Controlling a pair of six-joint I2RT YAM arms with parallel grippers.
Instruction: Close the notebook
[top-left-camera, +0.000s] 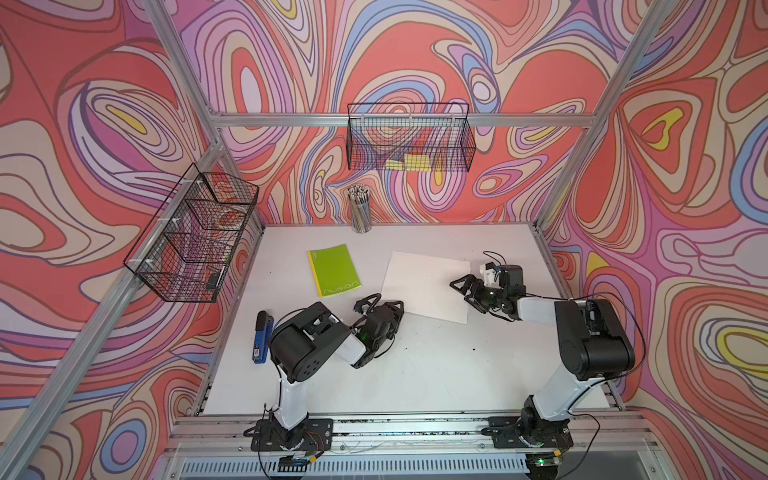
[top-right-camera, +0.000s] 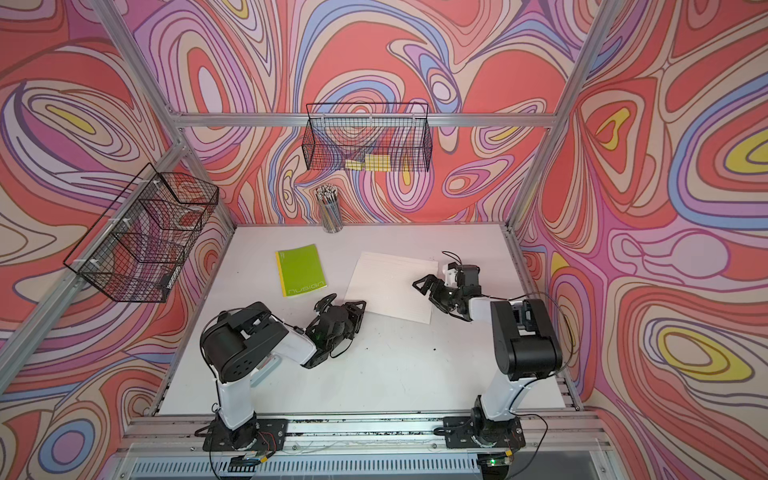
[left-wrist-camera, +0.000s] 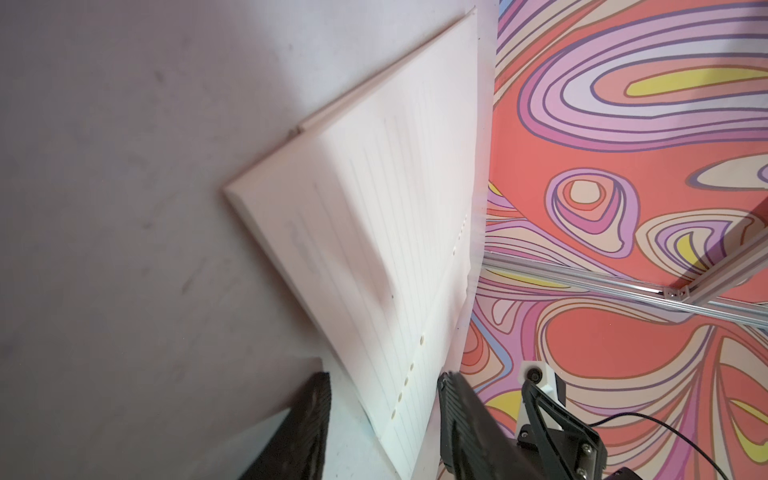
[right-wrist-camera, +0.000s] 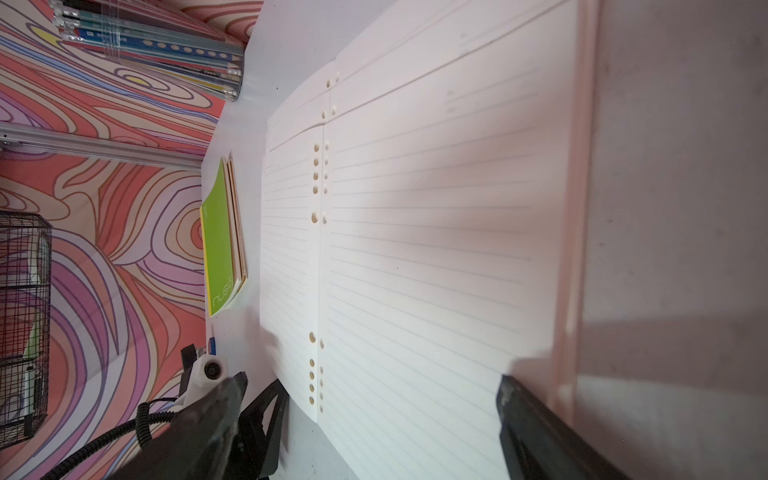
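The notebook (top-left-camera: 428, 286) (top-right-camera: 392, 286) lies open on the white table, showing blank lined pages with punched holes along the fold (right-wrist-camera: 320, 232). My left gripper (top-left-camera: 384, 302) (top-right-camera: 347, 301) sits low at its near left corner. In the left wrist view the gripper (left-wrist-camera: 384, 378) is open, and the corner of the pages (left-wrist-camera: 374, 228) reaches in between its fingers. My right gripper (top-left-camera: 461, 291) (top-right-camera: 424, 289) is at the notebook's right side. In the right wrist view this gripper (right-wrist-camera: 372, 379) is wide open above the right-hand page and holds nothing.
A closed green booklet (top-left-camera: 334, 270) lies left of the notebook. A cup of pencils (top-left-camera: 360, 210) stands at the back wall. A blue stapler (top-left-camera: 262, 338) lies by the left arm. Wire baskets hang on the back wall (top-left-camera: 409, 139) and on the left frame (top-left-camera: 191, 237).
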